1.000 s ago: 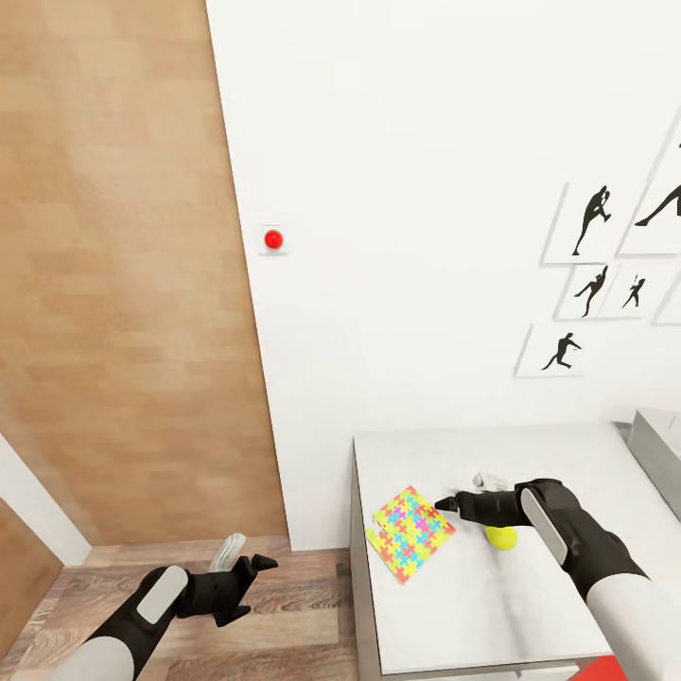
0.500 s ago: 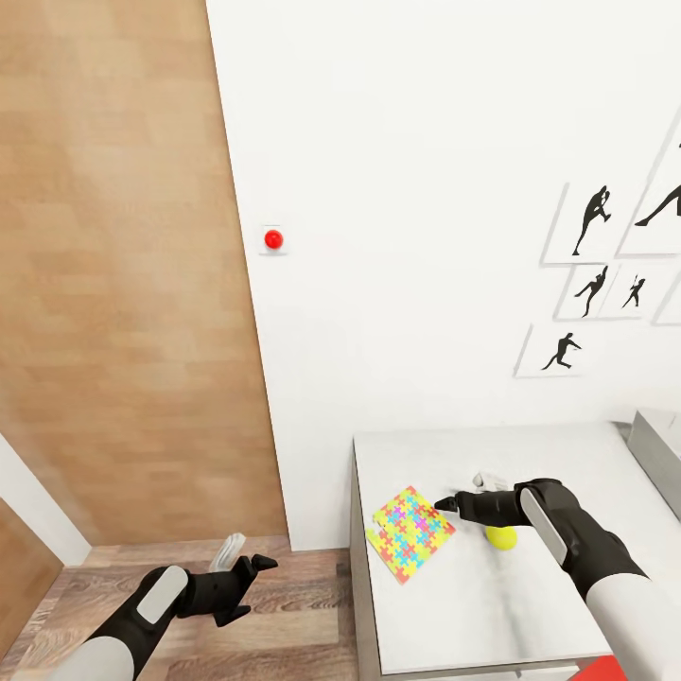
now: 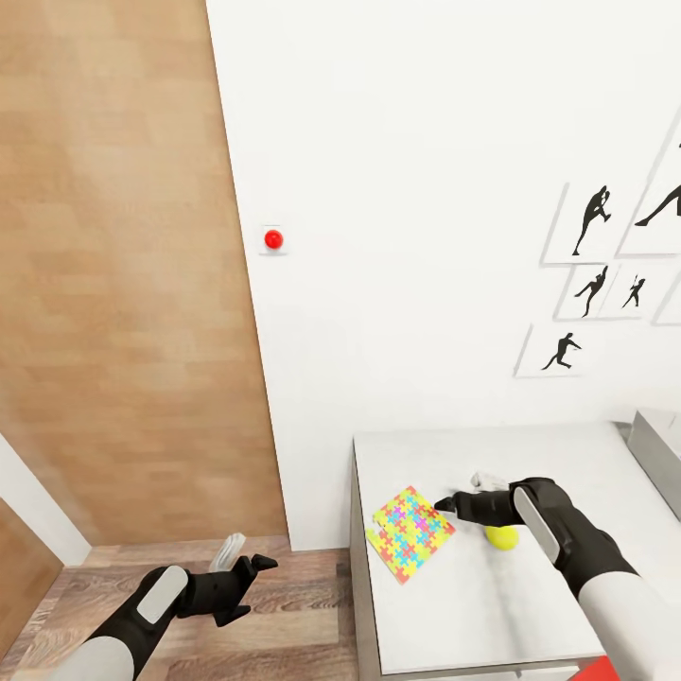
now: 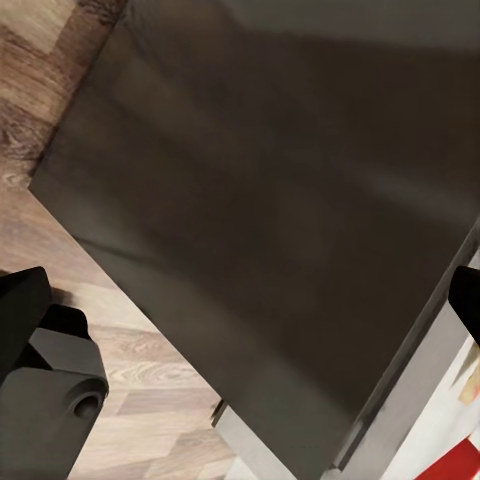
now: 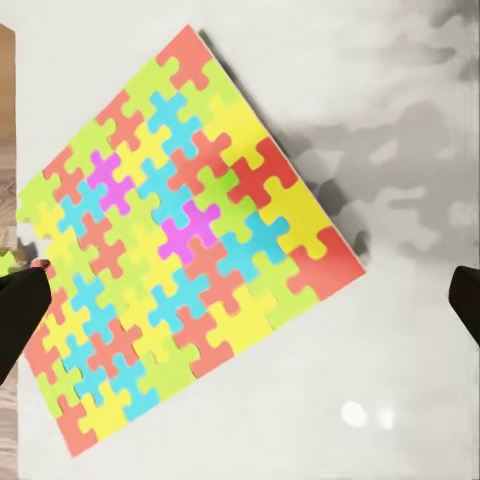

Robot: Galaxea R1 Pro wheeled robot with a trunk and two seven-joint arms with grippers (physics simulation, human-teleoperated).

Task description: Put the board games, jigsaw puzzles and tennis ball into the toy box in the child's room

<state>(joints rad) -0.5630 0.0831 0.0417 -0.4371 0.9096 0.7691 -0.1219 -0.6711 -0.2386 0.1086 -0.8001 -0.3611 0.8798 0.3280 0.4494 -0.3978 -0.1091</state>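
Left claw at lower left of the head view, over the wood floor, jaws apart, holding nothing, unchanged. Right claw at lower right has barely shifted in the last second: forearm nudged slightly left, fingers spread, empty. So the grasp isn't started; likely an approach to the jigsaw puzzle. That puzzle lies flat on the desk, tilted, near its left edge, just below-left of the claw tips. In the right wrist view the puzzle sits between the open fingertips. Tennis ball beneath the wrist. Toy box edge far right.
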